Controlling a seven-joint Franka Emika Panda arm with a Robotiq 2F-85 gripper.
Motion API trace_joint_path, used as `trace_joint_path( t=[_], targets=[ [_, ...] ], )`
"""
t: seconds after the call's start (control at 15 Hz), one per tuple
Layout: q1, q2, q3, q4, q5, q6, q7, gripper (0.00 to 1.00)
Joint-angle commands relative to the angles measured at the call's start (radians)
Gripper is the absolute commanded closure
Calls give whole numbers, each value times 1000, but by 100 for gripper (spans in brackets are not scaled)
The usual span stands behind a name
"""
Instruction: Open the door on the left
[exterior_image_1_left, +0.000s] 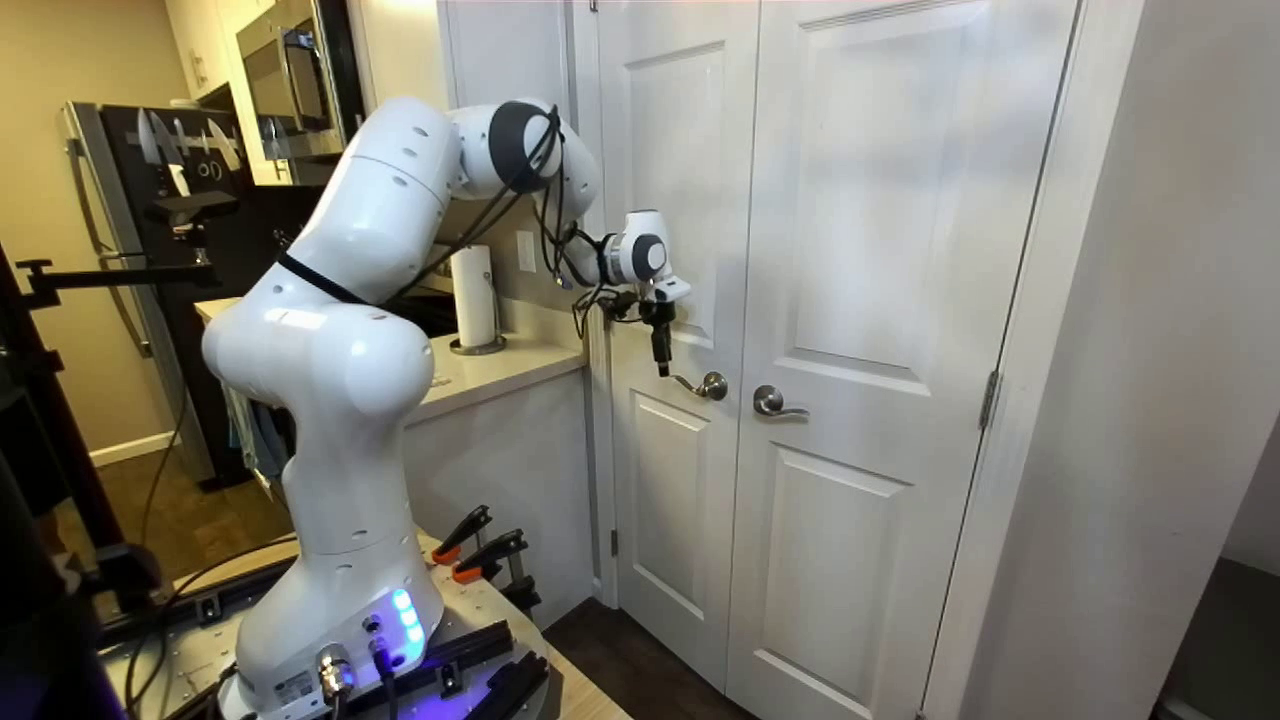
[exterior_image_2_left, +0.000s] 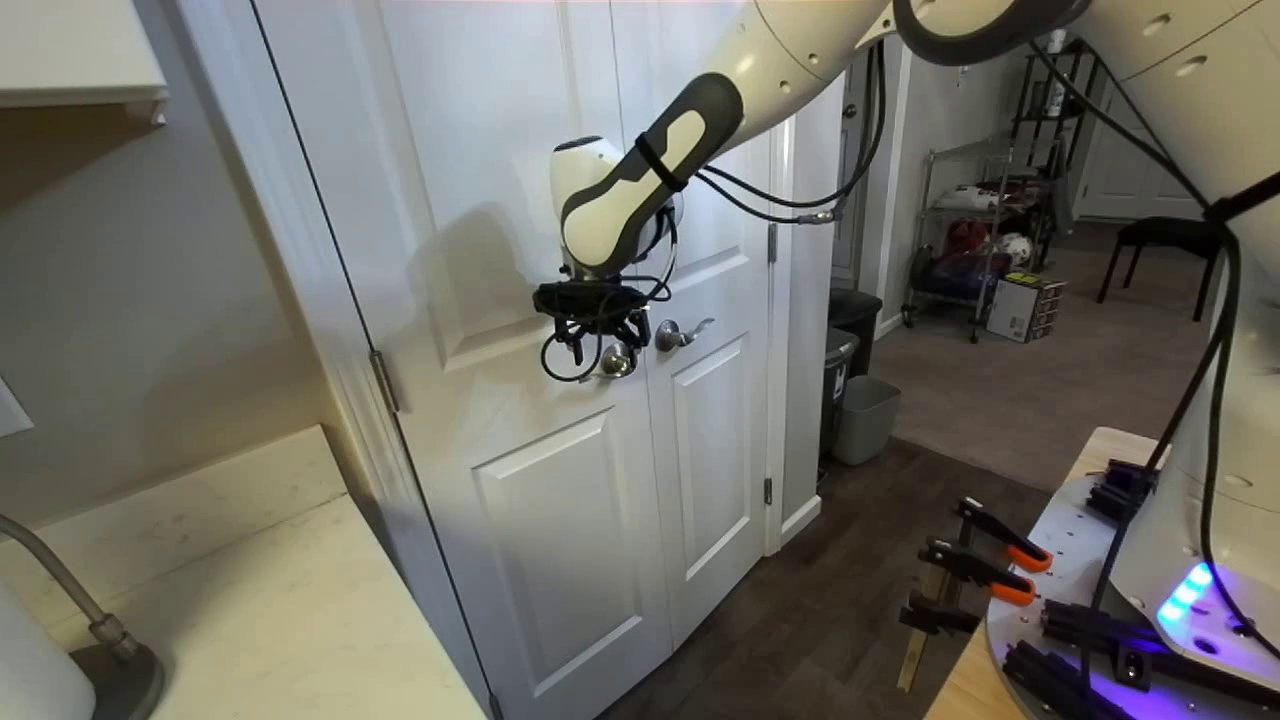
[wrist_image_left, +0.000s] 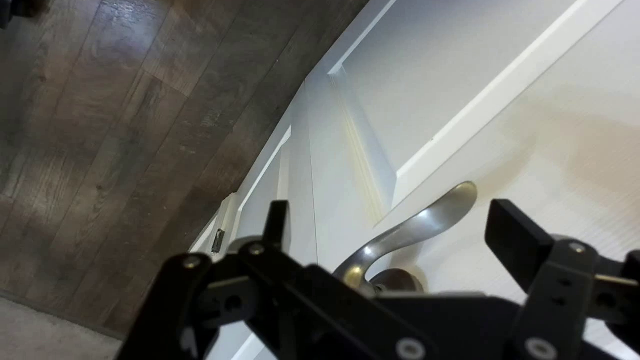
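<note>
The door on the left (exterior_image_1_left: 665, 490) is a tall white panelled door and stands shut; it shows in both exterior views (exterior_image_2_left: 555, 540) and fills the right of the wrist view (wrist_image_left: 545, 165). Near its right-hand edge is a silver lever handle (exterior_image_1_left: 714, 386), not a round knob. My gripper (exterior_image_1_left: 663, 370) points down just above the lever's free end. In an exterior view my gripper (exterior_image_2_left: 607, 352) partly hides the handle (exterior_image_2_left: 618, 361). In the wrist view my gripper (wrist_image_left: 387, 217) is open, with the lever (wrist_image_left: 425, 222) between and beyond its fingers. No clear contact shows.
The matching right door (exterior_image_1_left: 870, 300) is shut, with its own lever (exterior_image_1_left: 780, 402) close to the left one. A counter (exterior_image_1_left: 500, 375) with a paper towel roll (exterior_image_1_left: 473, 297) stands left of the doors. Clamps (exterior_image_1_left: 490, 550) stick out from the robot's table.
</note>
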Motion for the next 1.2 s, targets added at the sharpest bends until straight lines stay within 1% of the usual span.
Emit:
trace_joint_path(
  t=[0.0, 0.2, 0.4, 0.6, 1.13],
  targets=[
    [-25, 81, -15, 77, -25, 26, -35, 0],
    [-37, 132, -34, 134, -26, 22, -56, 0],
    [-45, 152, -44, 166, -22, 2, -84, 0],
    [-48, 140, -42, 159, -15, -11, -110, 0],
    [-49, 108, -30, 114, -2, -29, -122, 0]
  ],
)
